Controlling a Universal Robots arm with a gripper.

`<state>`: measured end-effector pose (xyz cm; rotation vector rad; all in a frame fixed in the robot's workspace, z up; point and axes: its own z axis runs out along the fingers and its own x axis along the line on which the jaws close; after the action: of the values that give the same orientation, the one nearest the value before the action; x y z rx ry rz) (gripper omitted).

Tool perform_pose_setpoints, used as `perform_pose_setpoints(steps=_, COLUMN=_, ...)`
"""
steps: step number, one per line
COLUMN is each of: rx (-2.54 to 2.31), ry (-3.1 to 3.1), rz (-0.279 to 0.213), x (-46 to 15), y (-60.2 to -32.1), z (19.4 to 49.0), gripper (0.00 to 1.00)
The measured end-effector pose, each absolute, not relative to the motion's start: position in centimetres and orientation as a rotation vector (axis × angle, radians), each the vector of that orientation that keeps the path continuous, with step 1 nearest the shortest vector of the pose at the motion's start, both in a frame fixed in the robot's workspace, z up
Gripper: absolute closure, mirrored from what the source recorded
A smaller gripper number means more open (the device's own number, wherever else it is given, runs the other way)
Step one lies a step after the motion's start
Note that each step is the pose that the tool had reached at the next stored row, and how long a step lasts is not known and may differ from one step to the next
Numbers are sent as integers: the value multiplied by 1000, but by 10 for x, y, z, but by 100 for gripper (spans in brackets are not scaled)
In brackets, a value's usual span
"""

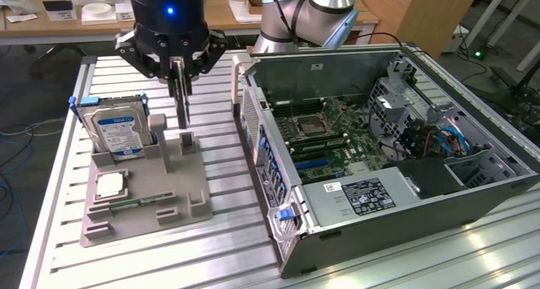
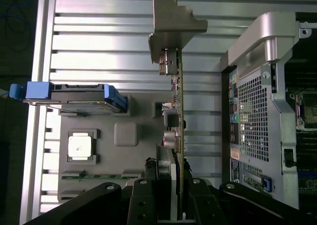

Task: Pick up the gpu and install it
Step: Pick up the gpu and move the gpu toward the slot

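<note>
1. Broadly, the slotted aluminium desk (image 1: 126, 264) carries everything. Its near edge and the edge on the exterior view's left lie bare.
2. Next, the computer case (image 1: 472, 200) lies on its side with the panel off. Its motherboard (image 1: 337, 143) faces up inside raised walls.
3. Beside it, toward the exterior view's left, sits the grey holder tray (image 1: 181, 188). A narrow strip of bare desk separates the tray's edge from the case's perforated rear wall.
4. Upright in the tray's far corner stands a silver hard drive (image 1: 118, 131) with blue rails, near the arm's working space but apart from it.
5. Overhead, the end effector (image 1: 179, 74) hangs above the tray, between the hard drive and the case wall, with clear air on both sides.
6. Its fingers (image 2: 166, 170) are part-way closed and clamped on the gpu (image 2: 180, 111). They pinch the thin card across its faces.
7. Held so, the gpu (image 1: 181, 109) hangs vertically, its lower edge just above a small slotted post (image 1: 187, 142) on the tray. The wrist view shows its metal bracket (image 2: 173, 22) at the far end.
8. Smaller, a square processor chip (image 1: 110, 186) and a green memory stick (image 1: 126, 205) lie in tray recesses.
</note>
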<state>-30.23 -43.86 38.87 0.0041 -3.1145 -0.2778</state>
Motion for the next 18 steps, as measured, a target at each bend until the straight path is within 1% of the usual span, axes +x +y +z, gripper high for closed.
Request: perform_pose_setpoints(steps=18, rx=4, ry=-3115, rz=-278, x=-302, y=-439, z=400, gripper=72)
